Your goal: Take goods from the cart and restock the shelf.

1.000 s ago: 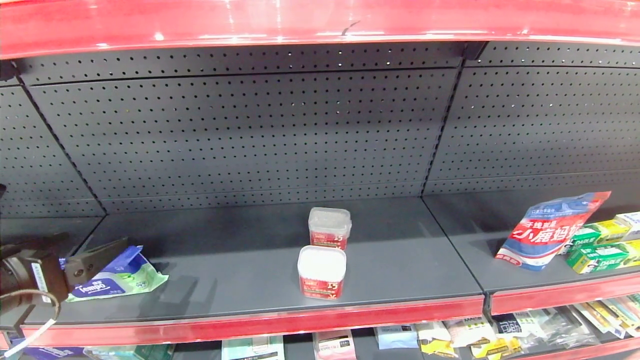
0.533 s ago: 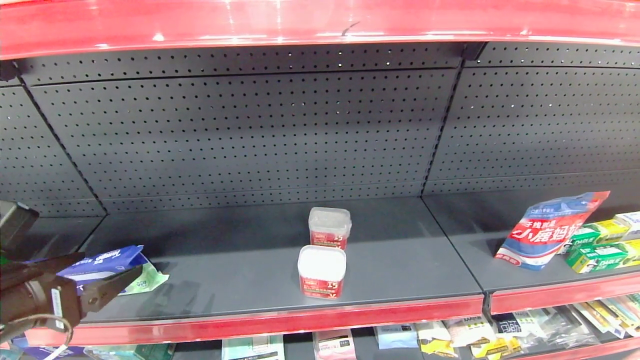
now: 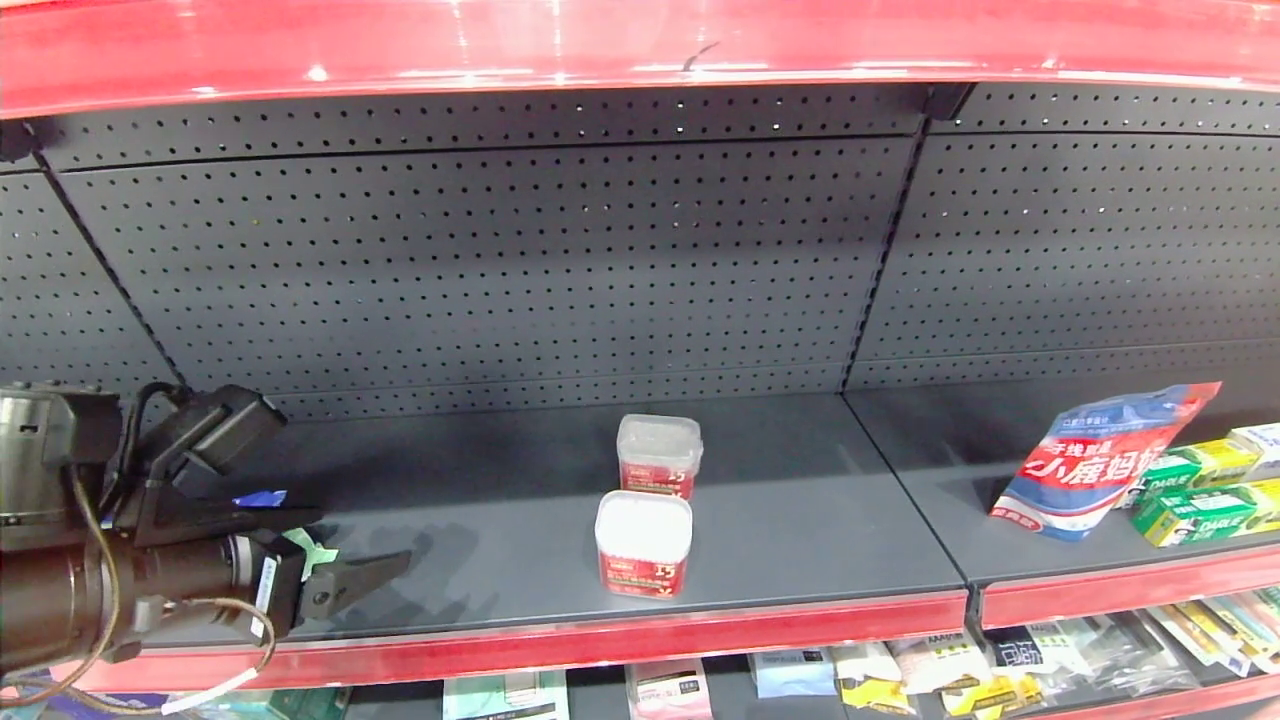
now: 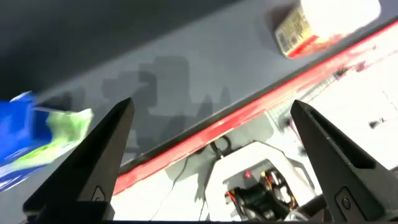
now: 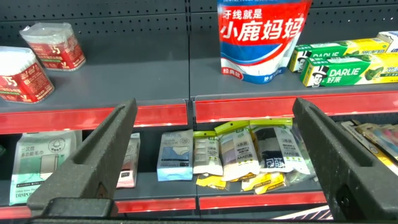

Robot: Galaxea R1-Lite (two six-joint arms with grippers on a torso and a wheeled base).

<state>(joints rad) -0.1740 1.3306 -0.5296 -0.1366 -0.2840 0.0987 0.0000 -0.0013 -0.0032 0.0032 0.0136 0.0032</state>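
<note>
The shelf board [image 3: 800,500] is seen as matt dark painted metal, backed by a perforated panel [image 3: 500,250] of like finish; its red edge strip [image 3: 600,630] is glossy. The tubs [image 3: 643,545] are made of translucent plastic, the pouch [image 3: 1100,460] of shiny film.

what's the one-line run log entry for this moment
left claw: open, empty, at shelf front edge | tissue pack: lying on shelf, ungripped | right claw: open, empty
</note>
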